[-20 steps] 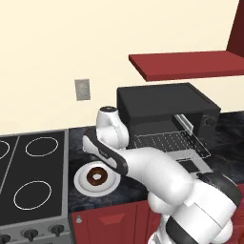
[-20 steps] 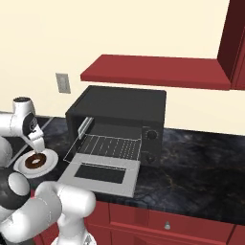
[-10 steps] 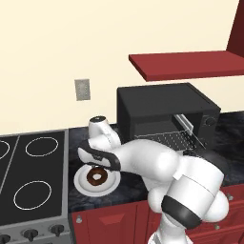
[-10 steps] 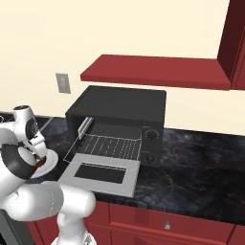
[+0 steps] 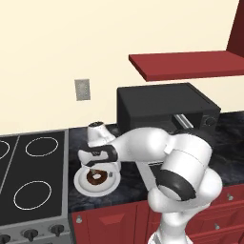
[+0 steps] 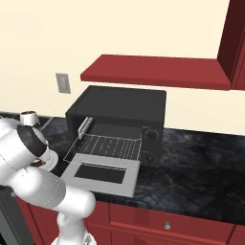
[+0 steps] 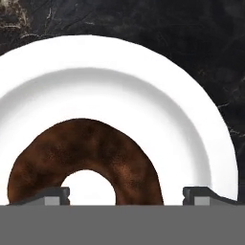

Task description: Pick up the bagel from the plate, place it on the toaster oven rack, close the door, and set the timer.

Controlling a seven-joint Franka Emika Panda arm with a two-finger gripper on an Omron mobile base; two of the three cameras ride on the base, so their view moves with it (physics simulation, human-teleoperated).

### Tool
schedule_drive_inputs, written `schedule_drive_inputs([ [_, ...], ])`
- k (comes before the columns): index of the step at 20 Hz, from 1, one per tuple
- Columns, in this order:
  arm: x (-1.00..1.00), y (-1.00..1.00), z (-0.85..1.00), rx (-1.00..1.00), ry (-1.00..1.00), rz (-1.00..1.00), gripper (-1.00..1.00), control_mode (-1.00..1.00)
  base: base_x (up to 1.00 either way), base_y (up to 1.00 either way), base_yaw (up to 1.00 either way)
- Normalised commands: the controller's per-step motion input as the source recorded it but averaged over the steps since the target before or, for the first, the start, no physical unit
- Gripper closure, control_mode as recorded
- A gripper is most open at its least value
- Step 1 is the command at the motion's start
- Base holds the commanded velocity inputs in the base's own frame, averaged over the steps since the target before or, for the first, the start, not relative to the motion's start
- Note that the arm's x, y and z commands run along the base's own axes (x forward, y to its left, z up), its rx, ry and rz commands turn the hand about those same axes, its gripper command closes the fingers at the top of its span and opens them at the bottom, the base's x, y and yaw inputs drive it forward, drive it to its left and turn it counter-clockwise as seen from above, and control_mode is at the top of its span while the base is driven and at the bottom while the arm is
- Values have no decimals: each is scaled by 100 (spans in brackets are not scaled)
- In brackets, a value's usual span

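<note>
Pincer (image 7: 127, 194) spread wide, grasping nothing, tips low, one over the bagel (image 7: 86, 153) by its hole, the other beyond its outer edge. Bagel flat on the white plate (image 7: 191, 124), on the dark surface beside the stove. Toaster oven door (image 6: 103, 176) folded down, rack (image 6: 111, 145) bare, ready for loading.

Glossy white rounded arm segments (image 5: 183, 162) joined by dark bands.

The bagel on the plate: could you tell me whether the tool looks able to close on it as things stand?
Probably yes: the tool hangs open right over the bagel on the plate, one fingertip by the bagel's hole, the other beyond its outer edge, nothing between.
</note>
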Motion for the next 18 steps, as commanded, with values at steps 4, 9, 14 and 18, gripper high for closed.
schedule_drive_inputs([
  [4, 1, 0, -38, -1, 8, 3, -100, -100, 0, 0, 0],
  [9, -22, -20, -40, -4, 3, 0, -100, -100, 0, 0, 0],
  [14, -30, -35, -28, -1, 0, 0, -100, -100, 0, 0, 0],
  [18, -53, -33, -23, 0, 0, 0, -100, -100, 0, 0, 0],
])
